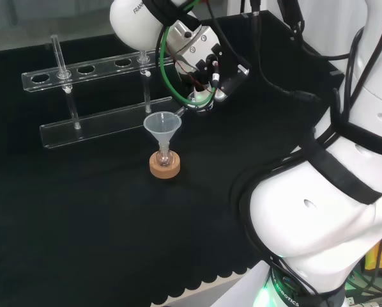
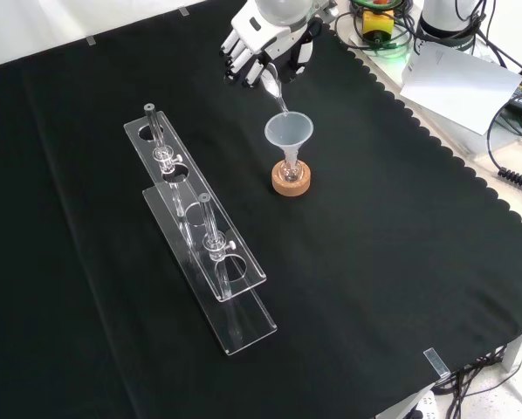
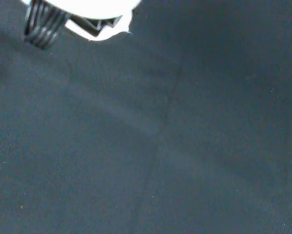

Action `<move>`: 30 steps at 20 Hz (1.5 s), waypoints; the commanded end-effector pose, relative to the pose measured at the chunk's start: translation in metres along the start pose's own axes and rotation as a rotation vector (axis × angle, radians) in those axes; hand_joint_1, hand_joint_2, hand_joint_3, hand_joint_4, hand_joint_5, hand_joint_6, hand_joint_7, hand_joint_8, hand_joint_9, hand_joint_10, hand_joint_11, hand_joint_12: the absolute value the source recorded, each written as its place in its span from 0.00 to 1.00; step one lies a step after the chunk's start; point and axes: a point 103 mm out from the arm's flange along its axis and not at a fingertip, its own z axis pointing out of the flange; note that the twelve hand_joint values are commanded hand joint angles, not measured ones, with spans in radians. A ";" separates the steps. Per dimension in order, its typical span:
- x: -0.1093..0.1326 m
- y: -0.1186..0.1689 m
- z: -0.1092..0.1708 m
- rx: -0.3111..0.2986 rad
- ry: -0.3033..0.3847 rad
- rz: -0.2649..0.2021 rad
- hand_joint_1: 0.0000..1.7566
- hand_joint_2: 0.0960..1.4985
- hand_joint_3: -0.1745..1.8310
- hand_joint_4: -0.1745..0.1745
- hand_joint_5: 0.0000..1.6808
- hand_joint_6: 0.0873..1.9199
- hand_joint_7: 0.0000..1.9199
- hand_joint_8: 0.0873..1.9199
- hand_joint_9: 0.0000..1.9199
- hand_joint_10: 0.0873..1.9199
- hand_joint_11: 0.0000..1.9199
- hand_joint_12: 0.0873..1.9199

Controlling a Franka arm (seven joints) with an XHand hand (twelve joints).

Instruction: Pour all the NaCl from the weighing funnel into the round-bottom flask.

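A small clear round-bottom flask (image 1: 164, 157) (image 2: 290, 169) sits in a cork ring (image 1: 165, 169) (image 2: 291, 184) with a translucent funnel (image 1: 162, 124) (image 2: 288, 130) in its neck. My hand (image 1: 210, 61) (image 2: 265, 44) is shut on the clear weighing funnel (image 1: 198, 99) (image 2: 275, 85). It holds it tilted, with the narrow spout down at the funnel's far rim in the front view. I cannot make out any salt inside. The wrist view takes in a blurred white part of the hand (image 3: 87, 12) over black cloth.
A clear acrylic tube rack (image 1: 82, 69) (image 2: 200, 229) with two upright support rods stands left of the flask in both the head and front views. The cloth's scalloped edge (image 2: 470, 175) runs along the right of the front view, with cables and paper beyond.
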 end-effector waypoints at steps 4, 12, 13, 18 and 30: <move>0.001 0.001 -0.003 0.001 -0.023 0.004 0.62 0.38 0.49 1.00 0.69 0.47 0.18 0.32 0.37 0.24 0.29 0.61; 0.004 0.002 -0.007 0.003 -0.047 0.001 0.62 0.38 0.49 1.00 0.69 0.47 0.18 0.32 0.37 0.24 0.29 0.61; 0.004 0.002 -0.007 0.005 -0.053 0.002 0.62 0.38 0.49 1.00 0.69 0.47 0.18 0.32 0.37 0.24 0.29 0.61; 0.004 0.001 -0.010 0.012 -0.067 0.010 0.62 0.38 0.49 1.00 0.69 0.48 0.18 0.32 0.37 0.24 0.29 0.61; 0.006 0.000 -0.014 0.015 -0.105 0.015 0.62 0.38 0.49 1.00 0.69 0.48 0.18 0.32 0.37 0.24 0.29 0.61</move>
